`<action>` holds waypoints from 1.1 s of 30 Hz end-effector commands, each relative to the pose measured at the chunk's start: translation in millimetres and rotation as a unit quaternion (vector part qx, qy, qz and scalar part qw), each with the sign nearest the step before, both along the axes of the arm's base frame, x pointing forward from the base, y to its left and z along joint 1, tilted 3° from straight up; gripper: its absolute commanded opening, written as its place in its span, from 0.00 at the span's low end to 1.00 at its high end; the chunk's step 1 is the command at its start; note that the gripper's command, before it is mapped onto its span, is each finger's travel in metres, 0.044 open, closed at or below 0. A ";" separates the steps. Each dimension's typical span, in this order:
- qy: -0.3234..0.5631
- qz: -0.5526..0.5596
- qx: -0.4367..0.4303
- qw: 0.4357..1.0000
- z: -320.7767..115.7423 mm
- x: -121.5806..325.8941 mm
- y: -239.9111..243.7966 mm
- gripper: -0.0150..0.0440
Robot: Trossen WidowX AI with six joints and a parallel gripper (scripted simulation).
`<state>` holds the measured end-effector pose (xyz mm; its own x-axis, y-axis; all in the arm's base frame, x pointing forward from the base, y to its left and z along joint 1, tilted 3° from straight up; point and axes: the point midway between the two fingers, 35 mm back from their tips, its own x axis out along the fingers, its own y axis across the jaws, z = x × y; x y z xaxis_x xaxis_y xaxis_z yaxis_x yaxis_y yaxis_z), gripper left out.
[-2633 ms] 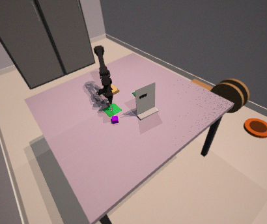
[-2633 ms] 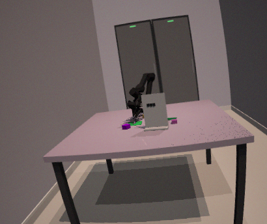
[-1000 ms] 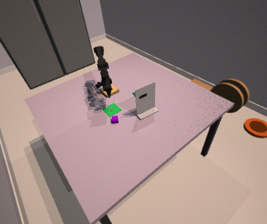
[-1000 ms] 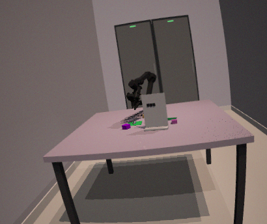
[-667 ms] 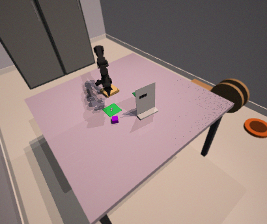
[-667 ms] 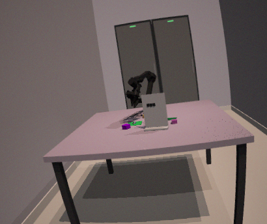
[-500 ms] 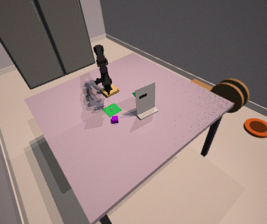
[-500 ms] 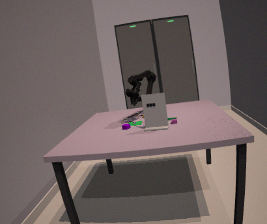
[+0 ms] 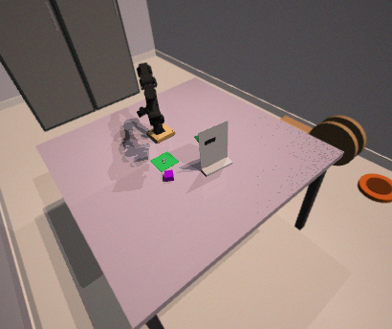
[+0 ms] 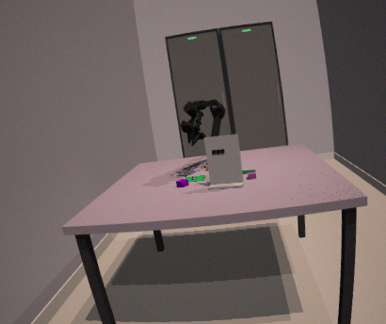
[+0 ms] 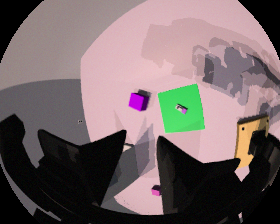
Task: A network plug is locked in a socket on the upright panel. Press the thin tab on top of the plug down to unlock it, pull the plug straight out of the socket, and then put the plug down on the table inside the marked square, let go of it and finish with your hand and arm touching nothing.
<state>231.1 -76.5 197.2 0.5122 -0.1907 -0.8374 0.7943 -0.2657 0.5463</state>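
Observation:
The plug (image 9: 163, 161) (image 10: 194, 178) (image 11: 181, 108), small and pale with a pinkish part, lies on the green marked square (image 9: 170, 157) (image 10: 201, 178) (image 11: 190, 95), near its middle and well inside its edges. My gripper (image 10: 194, 142) (image 11: 141, 136) is partly open, with nothing between its fingertips. It hangs high above the table, apart from the plug and the panel. The upright panel (image 9: 216, 148) (image 10: 227, 167) stands on its pale foot, with dark socket openings in its upper part. The plug's tab is too small to make out.
A purple block (image 9: 168, 176) (image 10: 182, 183) (image 11: 138, 101) lies beside the square. Another green patch (image 9: 197, 139) (image 10: 249, 171) shows partly behind the panel, with a pink block (image 10: 251, 175) near it. The arm's wooden base (image 9: 162, 135) (image 11: 245, 142) is behind the square.

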 end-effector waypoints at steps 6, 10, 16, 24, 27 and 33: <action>-0.002 -0.003 -0.002 1.000 28.2 -1.1 -0.1 0.52; -0.002 -0.003 -0.002 1.000 30.1 -1.4 0.0 0.61; -0.002 -0.003 -0.002 1.000 30.1 -1.4 0.0 0.87; -0.002 -0.003 -0.002 1.000 30.1 -1.4 0.0 1.00; -0.002 -0.003 -0.002 1.000 30.1 -1.4 0.0 1.00; -0.002 -0.003 -0.002 1.000 30.1 -1.4 0.0 1.00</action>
